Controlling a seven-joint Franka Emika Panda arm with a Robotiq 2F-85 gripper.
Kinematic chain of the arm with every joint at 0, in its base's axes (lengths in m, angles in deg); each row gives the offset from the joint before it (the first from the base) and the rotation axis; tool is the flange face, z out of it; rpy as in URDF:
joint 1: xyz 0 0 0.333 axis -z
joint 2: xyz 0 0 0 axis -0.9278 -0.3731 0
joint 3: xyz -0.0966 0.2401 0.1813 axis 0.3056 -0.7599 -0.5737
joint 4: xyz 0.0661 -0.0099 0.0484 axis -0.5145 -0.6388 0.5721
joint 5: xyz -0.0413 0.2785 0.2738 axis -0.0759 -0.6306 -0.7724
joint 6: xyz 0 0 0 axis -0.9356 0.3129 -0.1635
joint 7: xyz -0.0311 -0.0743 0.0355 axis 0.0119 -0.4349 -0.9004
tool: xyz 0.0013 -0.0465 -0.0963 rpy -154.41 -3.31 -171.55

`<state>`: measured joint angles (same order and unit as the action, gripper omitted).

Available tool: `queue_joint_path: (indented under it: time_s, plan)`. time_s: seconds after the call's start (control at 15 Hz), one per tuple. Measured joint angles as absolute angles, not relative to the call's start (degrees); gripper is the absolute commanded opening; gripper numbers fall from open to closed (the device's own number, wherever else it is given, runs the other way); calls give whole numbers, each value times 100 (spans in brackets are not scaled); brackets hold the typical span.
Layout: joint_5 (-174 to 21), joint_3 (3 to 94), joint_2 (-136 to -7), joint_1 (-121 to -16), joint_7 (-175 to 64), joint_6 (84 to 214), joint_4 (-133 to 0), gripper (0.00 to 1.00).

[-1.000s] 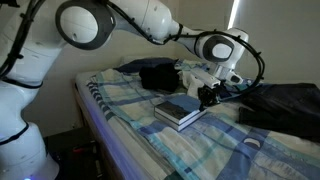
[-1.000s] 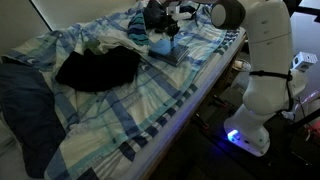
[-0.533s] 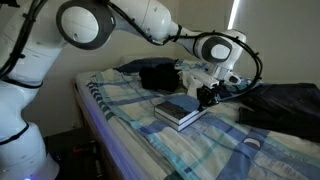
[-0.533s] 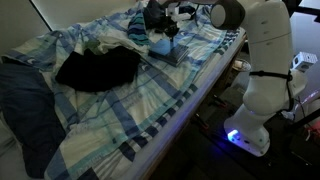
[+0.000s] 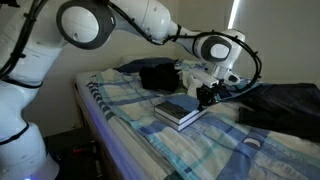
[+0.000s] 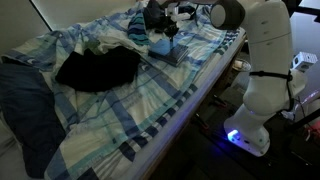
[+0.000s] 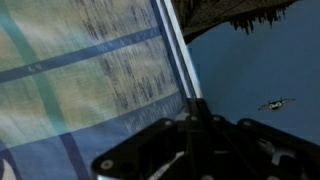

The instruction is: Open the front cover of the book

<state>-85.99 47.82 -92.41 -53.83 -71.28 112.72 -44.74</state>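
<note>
The book (image 5: 180,110) lies flat on the plaid bed, its dark blue-grey front cover (image 7: 250,70) down against the pages. It (image 6: 165,50) also shows in an exterior view, almost fully in view. My gripper (image 5: 207,97) sits at the book's far edge, tilted down, with its tip low against that edge. In the wrist view the gripper (image 7: 190,118) has its dark fingers pressed together right at the pale page edge (image 7: 178,55), between cover and bedding. I see nothing held between the fingers.
Blue plaid bedding (image 7: 90,80) covers the mattress. A heap of dark clothing (image 6: 98,68) lies mid-bed, and more (image 5: 160,75) sits behind the book. A dark blue blanket (image 5: 285,105) lies beside the gripper. The robot base (image 6: 256,141) stands next to the bed's long side.
</note>
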Motion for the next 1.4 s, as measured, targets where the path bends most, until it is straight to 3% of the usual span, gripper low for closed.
queue_joint_path:
  time_s: [1.4]
  plan:
    - [-8598,4782,-9121,-5436,-7131,11345,-4508,6]
